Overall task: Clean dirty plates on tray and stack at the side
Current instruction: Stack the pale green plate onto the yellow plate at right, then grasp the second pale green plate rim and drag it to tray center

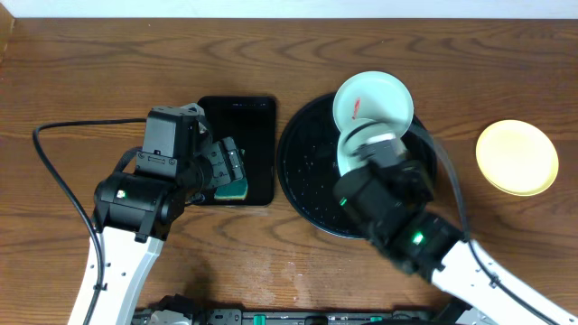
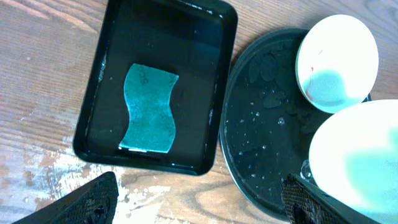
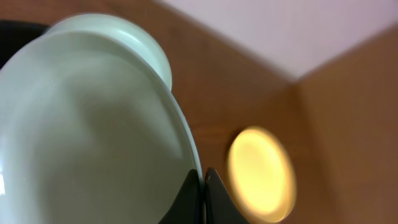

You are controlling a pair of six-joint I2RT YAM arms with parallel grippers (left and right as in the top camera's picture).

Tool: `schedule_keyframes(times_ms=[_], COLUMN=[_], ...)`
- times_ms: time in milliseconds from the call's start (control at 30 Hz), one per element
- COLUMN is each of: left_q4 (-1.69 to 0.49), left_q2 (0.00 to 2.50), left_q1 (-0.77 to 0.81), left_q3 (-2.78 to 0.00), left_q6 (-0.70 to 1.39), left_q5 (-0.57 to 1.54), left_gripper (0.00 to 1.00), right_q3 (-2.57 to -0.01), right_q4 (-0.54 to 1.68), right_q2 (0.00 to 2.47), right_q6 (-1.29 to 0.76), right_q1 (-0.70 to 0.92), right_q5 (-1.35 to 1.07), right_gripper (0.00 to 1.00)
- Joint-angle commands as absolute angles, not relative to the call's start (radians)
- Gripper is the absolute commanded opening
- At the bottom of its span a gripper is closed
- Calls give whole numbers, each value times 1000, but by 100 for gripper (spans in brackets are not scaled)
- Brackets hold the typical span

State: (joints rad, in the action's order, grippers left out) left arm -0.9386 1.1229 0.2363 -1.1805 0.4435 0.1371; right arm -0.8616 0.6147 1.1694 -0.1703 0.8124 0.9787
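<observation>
Nearest the front edge, the right jaws are pinching shut on the rim of a pale plate [image 3: 87, 137], holding it over the round tray [image 1: 307, 171]. Left of centre, the left jaws are hanging wide open above the sponge [image 2: 148, 109] lying in the small tray [image 2: 199, 62]. A red-smeared plate [image 1: 373, 99] is sitting at the round tray's far rim; a yellow plate [image 1: 517, 157] is lying on the table [image 1: 90, 72] near its right edge. Wiping is apparently starting, calling next for the left jaws to close on the sponge and reach the held plate.
</observation>
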Motion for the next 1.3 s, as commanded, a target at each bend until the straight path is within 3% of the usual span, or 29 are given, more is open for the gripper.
schedule_keyframes(times_ms=[0,133,333,533,733,1000,1067,1200,1267], left_q4=[-942,-942,-942,-941,-941,-942,-942,-942,-942], left_q2=[1123,1123,1123,1122,1124,1124,1124,1124,1124], left_q1=[231,231,231,231,231,231,231,231,231], left_q3=[-1198,-1198,-1198,-1197,-1197,-1197,-1197,-1197,-1197], left_q6=[434,434,434,434,434,434,434,434,434], left_q5=[146,146,146,146,146,146,146,146,146], left_gripper=[85,85,85,85,85,85,85,85,85], right_q3=[-871,-872,-871,-871,-871,-871,-871,-886,-905], right_q4=[632,632,607,543,463,367,329,299,299], right_q2=[1161,1136,1143,1222,1355,1542,1550,1523,1480], right_q6=[-452,-513,-555,-614,-613,-562,-468,-405,-361], right_q1=[618,392,-103,-478,-653,-698,-686,-640,-578], right_q5=[667,454,163,69,78,54,-16,-148,-242], right_gripper=[1,1,1,1,1,1,10,45,52])
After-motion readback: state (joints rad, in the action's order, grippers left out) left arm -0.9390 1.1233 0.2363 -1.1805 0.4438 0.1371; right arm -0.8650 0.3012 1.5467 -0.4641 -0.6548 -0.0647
